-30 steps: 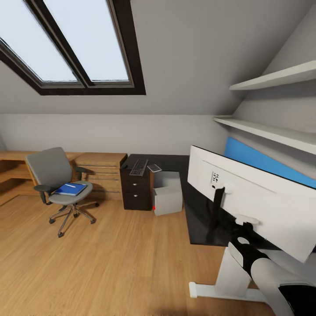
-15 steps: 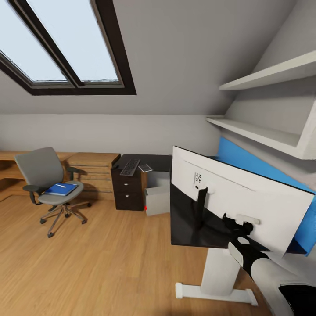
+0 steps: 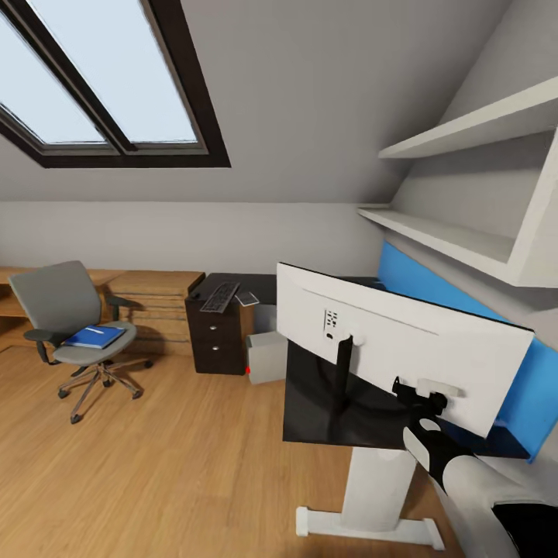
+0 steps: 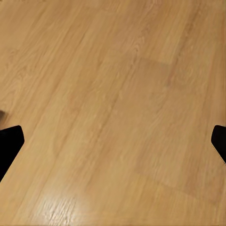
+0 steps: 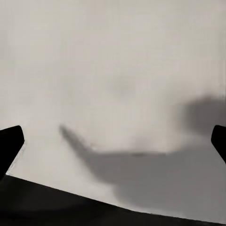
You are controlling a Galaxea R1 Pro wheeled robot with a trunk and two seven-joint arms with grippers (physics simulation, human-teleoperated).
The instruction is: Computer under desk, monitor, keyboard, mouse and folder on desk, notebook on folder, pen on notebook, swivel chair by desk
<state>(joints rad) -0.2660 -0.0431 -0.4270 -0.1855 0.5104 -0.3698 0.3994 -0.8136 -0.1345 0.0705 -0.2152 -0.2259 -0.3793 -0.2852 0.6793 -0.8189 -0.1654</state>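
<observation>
The step in hand appears to be settling the monitor [image 3: 403, 349] on the counter [image 3: 306, 411]. The screen stands with its white back to the head camera, and its black stand seems to come down onto the glossy black top near the end above the white leg, though the foot is too dark to make out.

The right claw [image 3: 421, 390] is at the lower edge of that white back, at about 5 o'clock from the stand. In the right wrist view its fingertips sit far apart with the pale panel between them, so it is spread wide and not pinching anything. The left claw [image 4: 115, 141] is likewise wide, looking down on bare wooden floor [image 4: 117, 70].

To do this well, I would check that the foot sits wholly on the top and well in from the edge before drawing the arm back. Any nudge is best low and slow, since a push high up could tip the panel.

The keyboard [image 3: 220, 296] and notebook [image 3: 248, 298] lie at the counter's far end, at 10 o'clock from the monitor. The computer [image 3: 267, 356] stands beneath. The folder [image 3: 93, 336] rests on the swivel chair [image 3: 66, 310], off at 9 o'clock.
</observation>
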